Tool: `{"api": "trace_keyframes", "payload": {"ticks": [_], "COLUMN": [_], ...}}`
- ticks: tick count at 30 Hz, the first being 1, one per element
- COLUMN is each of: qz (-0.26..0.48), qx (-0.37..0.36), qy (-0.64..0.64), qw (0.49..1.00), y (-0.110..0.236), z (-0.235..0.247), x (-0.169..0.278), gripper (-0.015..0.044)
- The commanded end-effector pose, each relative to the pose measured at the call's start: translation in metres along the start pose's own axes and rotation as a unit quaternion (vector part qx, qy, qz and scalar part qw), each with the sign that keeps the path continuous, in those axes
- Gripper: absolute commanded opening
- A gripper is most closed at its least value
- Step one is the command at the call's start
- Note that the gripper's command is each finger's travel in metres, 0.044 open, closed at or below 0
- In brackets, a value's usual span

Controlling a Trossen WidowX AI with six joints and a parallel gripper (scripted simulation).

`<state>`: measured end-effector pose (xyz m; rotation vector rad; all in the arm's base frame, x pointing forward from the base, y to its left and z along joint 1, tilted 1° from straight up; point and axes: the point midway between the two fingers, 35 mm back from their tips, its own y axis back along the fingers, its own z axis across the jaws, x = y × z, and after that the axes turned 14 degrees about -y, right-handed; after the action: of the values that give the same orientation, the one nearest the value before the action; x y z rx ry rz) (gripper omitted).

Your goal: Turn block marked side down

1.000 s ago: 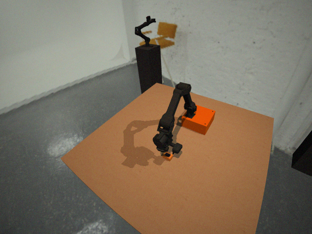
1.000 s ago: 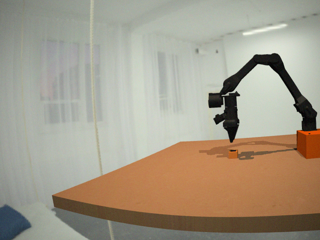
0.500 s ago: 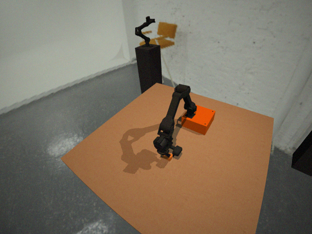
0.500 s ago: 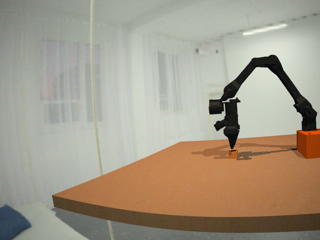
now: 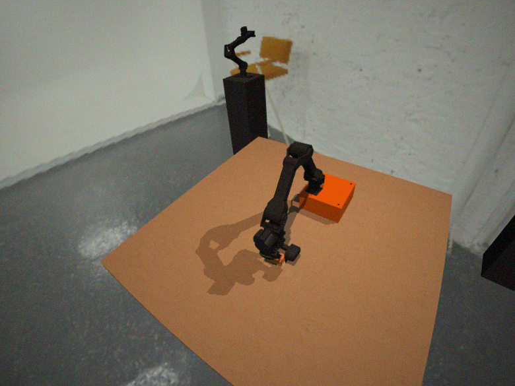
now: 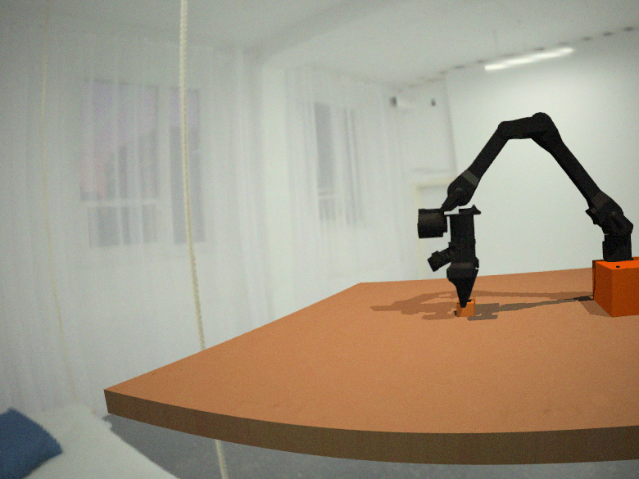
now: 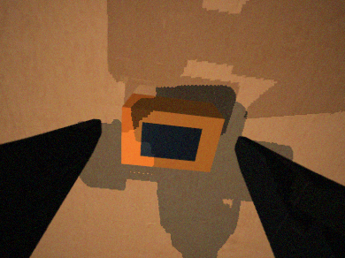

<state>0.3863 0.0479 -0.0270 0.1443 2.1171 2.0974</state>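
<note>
The orange block [image 5: 280, 258] [image 6: 469, 312] [image 7: 132, 147] rests on the table [image 5: 352, 300] [image 6: 319, 372]. Its dark rectangular mark [image 7: 172, 141] faces up in the wrist view. My gripper [image 6: 464, 305] [image 7: 170, 134] is open and points straight down over the block. In the wrist view one finger is on each side of the block, with a gap on both sides. In the exterior view the near fingertip overlaps the block's upper part, so the tips are low, around the height of its top. In the top view the arm hides much of the block.
The arm's base stands on a large orange box [image 5: 330, 193] [image 6: 618, 290] toward the back of the table. The arm's shadow falls across the table around the block. A second arm on a dark pedestal [image 5: 245, 111] stands beyond the table's far corner.
</note>
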Motion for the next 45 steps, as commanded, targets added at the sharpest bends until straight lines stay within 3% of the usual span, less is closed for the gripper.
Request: {"api": "trace_keyframes", "payload": {"ticks": [1,3,9,30,36,45], "qz": [0.006,0.006,0.006,0.006,0.006,-0.005], "qx": [0.000,0.000,0.000,0.000,0.000,-0.003], "qy": [0.003,0.003,0.003,0.003,0.003,0.003], "qw": [1.000,1.000,1.000,1.000,1.000,1.000], "y": [-0.010,-0.011,-0.011,-0.011,0.018,0.017], "z": [-0.001,-0.001,-0.001,-0.001,-0.001,0.000], "x": [0.004,0.004,0.004,0.004,0.003,0.002], "gripper": [0.0440,0.0440,0.0282,0.0143,0.0000,0.0000]}}
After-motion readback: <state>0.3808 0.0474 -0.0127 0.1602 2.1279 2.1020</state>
